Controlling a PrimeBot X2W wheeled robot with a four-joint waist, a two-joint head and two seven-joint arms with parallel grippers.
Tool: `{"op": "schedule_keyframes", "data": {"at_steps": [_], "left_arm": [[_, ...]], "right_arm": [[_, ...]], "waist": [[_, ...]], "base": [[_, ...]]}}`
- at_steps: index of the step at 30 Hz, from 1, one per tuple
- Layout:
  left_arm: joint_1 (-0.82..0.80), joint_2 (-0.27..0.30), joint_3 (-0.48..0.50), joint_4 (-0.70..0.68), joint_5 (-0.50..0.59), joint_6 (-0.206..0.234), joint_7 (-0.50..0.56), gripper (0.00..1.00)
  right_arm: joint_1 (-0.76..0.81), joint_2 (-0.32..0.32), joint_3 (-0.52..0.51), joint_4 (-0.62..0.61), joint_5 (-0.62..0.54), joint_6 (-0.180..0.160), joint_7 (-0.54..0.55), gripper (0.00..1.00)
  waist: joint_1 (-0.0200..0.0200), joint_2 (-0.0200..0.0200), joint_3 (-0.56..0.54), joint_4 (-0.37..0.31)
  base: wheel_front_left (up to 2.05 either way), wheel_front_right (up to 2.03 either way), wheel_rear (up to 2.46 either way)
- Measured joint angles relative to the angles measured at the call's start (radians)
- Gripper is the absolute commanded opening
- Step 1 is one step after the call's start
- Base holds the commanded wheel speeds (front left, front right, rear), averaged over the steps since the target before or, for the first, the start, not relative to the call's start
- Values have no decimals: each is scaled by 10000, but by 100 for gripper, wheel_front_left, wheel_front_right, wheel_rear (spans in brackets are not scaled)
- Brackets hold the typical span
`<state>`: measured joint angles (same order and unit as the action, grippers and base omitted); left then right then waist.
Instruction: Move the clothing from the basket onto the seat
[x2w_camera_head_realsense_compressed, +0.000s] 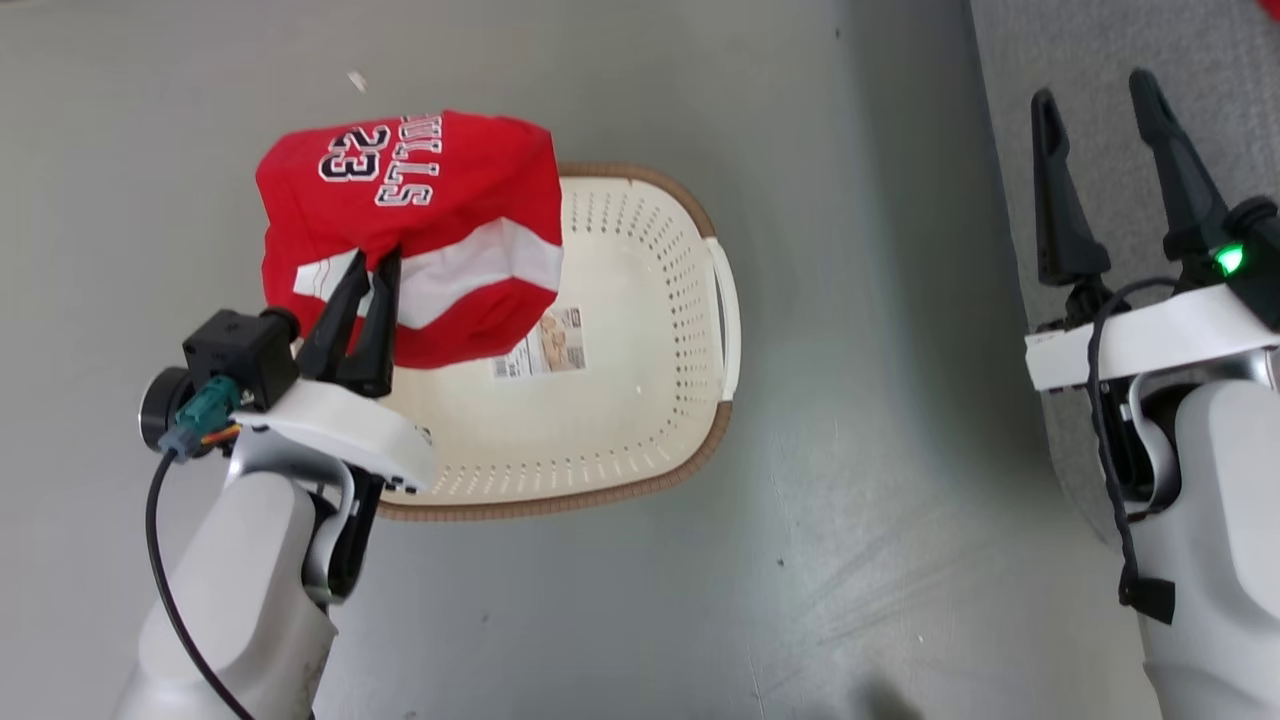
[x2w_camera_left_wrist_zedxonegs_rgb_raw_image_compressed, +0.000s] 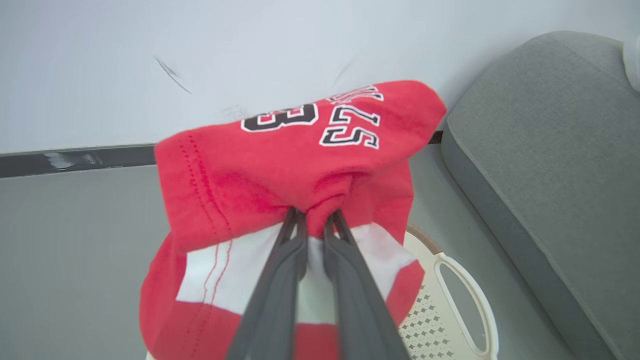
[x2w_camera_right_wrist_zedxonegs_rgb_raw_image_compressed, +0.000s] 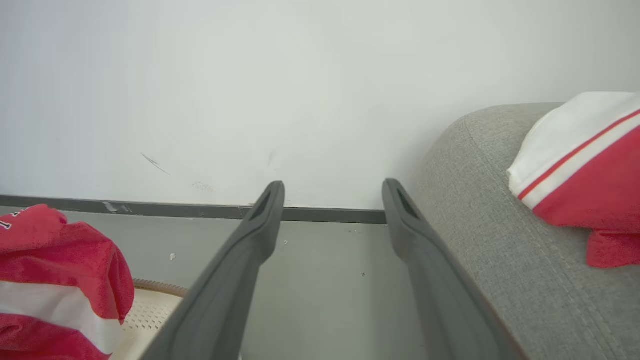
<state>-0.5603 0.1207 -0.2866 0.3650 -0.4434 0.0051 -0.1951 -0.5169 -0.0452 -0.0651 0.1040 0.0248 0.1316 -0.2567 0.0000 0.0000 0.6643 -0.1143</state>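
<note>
While left end effector (x2w_camera_head_realsense_compressed: 375, 260) grips jersey (x2w_camera_head_realsense_compressed: 430, 190) | right wrist: garment (x2w_camera_right_wrist_zedxonegs_rgb_raw_image_compressed: 590, 190) on seat (x2w_camera_right_wrist_zedxonegs_rgb_raw_image_compressed: 480, 240)

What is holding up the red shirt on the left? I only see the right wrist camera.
Observer: The left claw is pinching the shirt and holding it above the basket.
Operator: Are there more clothes in the basket?
Observer: None that I can see, just a sticker on its bottom.
Operator: Does the shirt have writing?
Observer: Yes, a dark 23 with letters beside it.
</note>
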Motion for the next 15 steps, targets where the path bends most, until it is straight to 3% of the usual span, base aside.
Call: {"op": "schedule_keyframes", "data": {"at_steps": [15], "left_arm": [[1544,-10,58,-899,-337,52,2,0]], "right_arm": [[1505,4,-127,456,-263,0,2,100]], "waist": [[1,0,-2191,540]], "base": [[0,0,0]]}}
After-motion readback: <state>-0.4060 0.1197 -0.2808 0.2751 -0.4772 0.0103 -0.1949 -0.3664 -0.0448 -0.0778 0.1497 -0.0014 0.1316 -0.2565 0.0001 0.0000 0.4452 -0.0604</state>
